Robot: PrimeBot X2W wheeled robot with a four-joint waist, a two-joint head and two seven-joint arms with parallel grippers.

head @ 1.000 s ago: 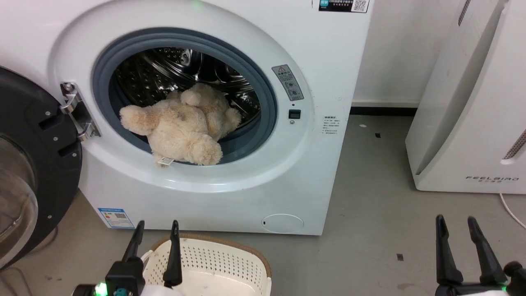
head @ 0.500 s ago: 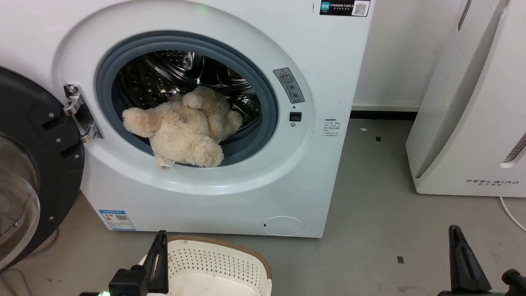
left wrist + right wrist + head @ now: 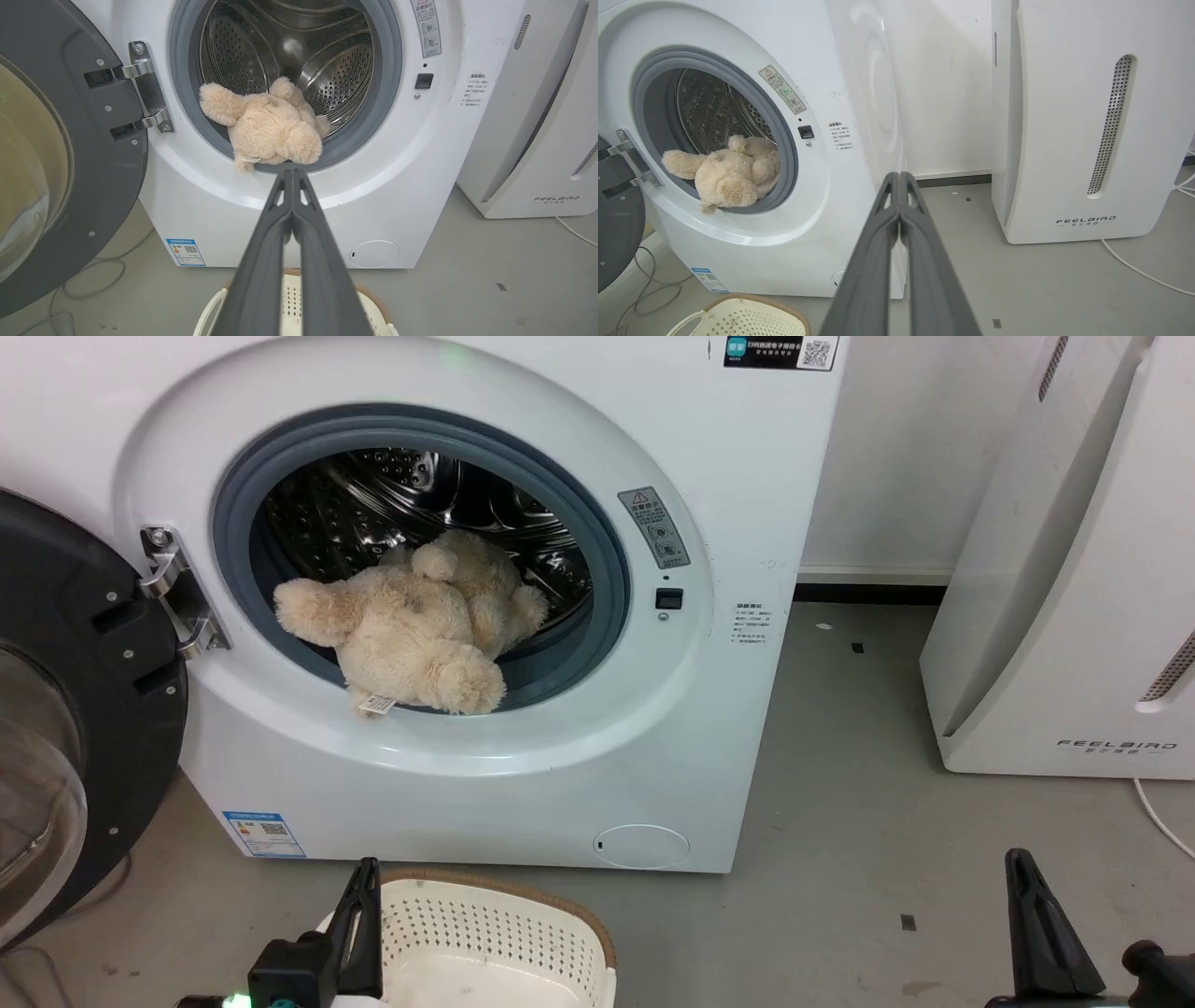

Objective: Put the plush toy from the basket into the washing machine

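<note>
At the washer's porthole: teddy bear [image 3: 411, 630] inside, both my grippers closed.
Bear lies on the lower lip of the grey ring [image 3: 611, 588], partly in the steel drum [image 3: 373, 504], white tag [image 3: 376, 704] at the edge. Washing machine [image 3: 560, 784] door [image 3: 84, 709] swung open. My left gripper [image 3: 292, 170] and right gripper [image 3: 899, 175] have fingers pressed tip to tip, empty. Basket [image 3: 523, 933] sits on the floor [image 3: 840, 859] before the machine.

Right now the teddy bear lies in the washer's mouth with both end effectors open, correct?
No: the left end effector and right end effector are shut, as the wrist views show. The teddy bear does lie in the mouth of the washer.
</note>
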